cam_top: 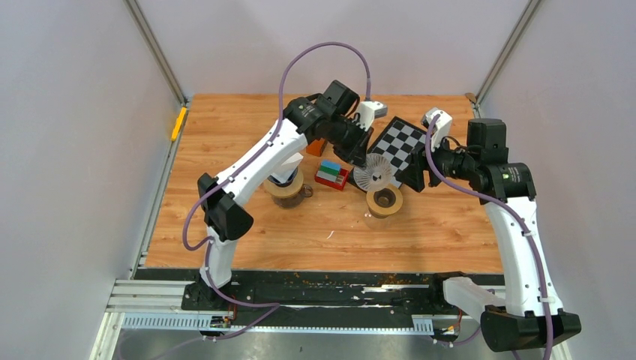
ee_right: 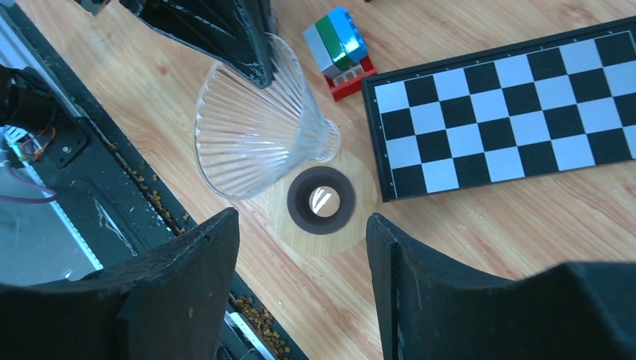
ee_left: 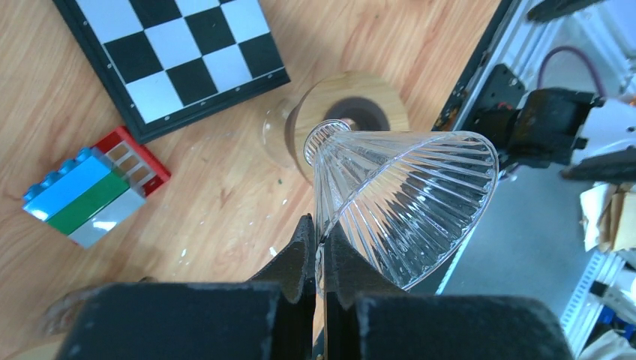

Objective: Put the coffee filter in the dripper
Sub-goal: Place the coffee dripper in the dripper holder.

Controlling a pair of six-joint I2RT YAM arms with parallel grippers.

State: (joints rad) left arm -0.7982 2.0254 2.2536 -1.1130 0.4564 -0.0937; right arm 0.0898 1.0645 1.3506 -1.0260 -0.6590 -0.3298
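Note:
A clear ribbed glass cone [cam_top: 373,174] hangs tilted on its side, its narrow end toward a wooden ring with a dark centre hole [cam_top: 384,201]. My left gripper [cam_top: 358,154] is shut on the cone's rim. The left wrist view shows the fingers [ee_left: 304,255] pinching the wall of the cone [ee_left: 397,202], with the ring [ee_left: 382,112] beyond it. My right gripper [cam_top: 411,178] is open and empty. In its wrist view the jaws [ee_right: 301,217] stand wide apart above the ring [ee_right: 352,225], with the cone [ee_right: 255,127] just left of the hole.
A chessboard [cam_top: 401,142] lies right of the cone. A stack of red, green and blue bricks [cam_top: 331,174] sits to its left. A second wooden ring on glass [cam_top: 285,187] stands under the left arm. The black rail [ee_right: 255,315] with crumbs runs along the near edge.

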